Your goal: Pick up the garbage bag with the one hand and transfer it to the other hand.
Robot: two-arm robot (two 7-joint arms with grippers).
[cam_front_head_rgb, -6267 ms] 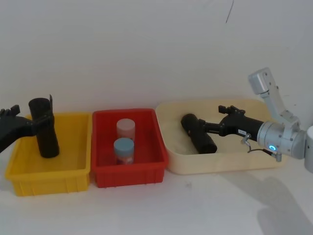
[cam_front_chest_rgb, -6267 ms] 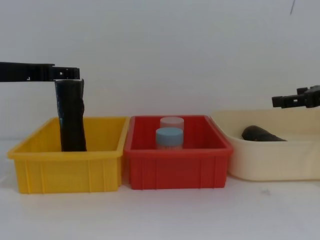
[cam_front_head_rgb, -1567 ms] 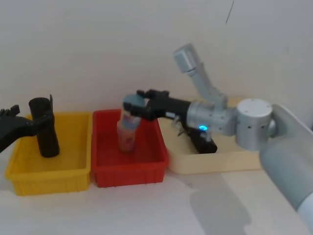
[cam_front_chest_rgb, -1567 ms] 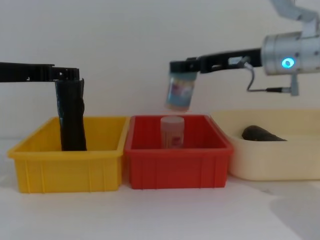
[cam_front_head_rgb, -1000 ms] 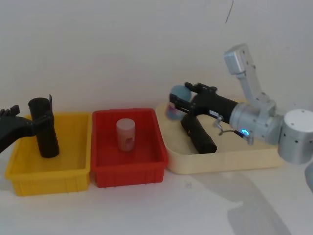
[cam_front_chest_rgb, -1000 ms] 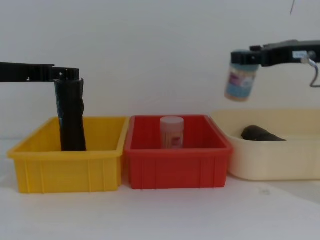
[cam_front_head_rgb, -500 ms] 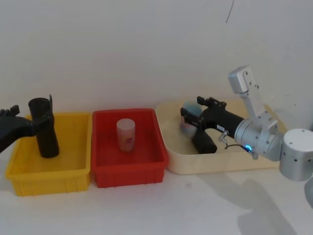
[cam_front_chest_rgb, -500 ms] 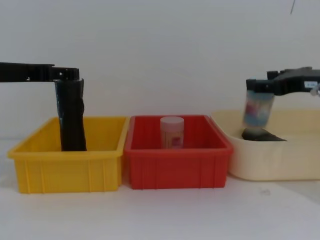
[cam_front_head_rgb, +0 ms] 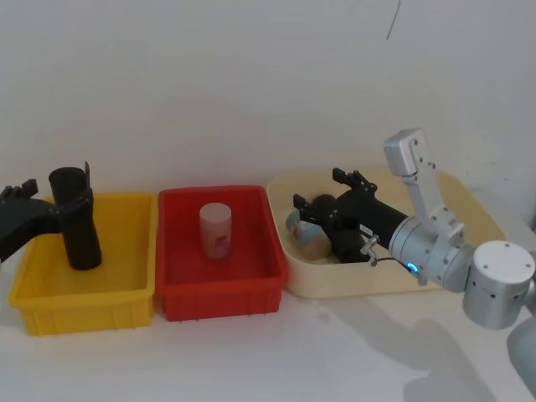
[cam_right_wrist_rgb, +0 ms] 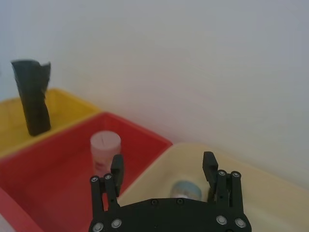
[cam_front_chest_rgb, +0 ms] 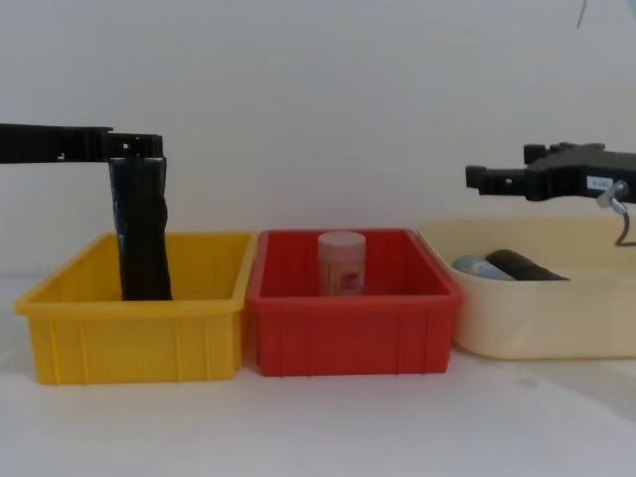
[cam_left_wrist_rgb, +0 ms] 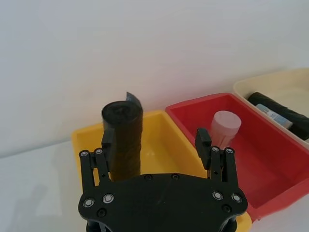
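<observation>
The garbage bag, a thick black roll, lies in the cream bin and is largely covered by my right arm; it also shows as the garbage bag and the garbage bag. My right gripper, on the blue-lit arm, hovers open over that bin, seen side-on as the right gripper. A blue-lidded jar lies loose beside the bag. At the far left my left gripper stands open around a slimmer black roll standing upright in the yellow bin.
A red bin sits between the yellow and cream bins and holds an upright pink-lidded jar. A white wall rises close behind all the bins. Bare white tabletop lies in front of them.
My right gripper carried the blue-lidded jar from the red bin to the cream bin and let it go; the jar now lies beside the bag. The left arm has not moved.
</observation>
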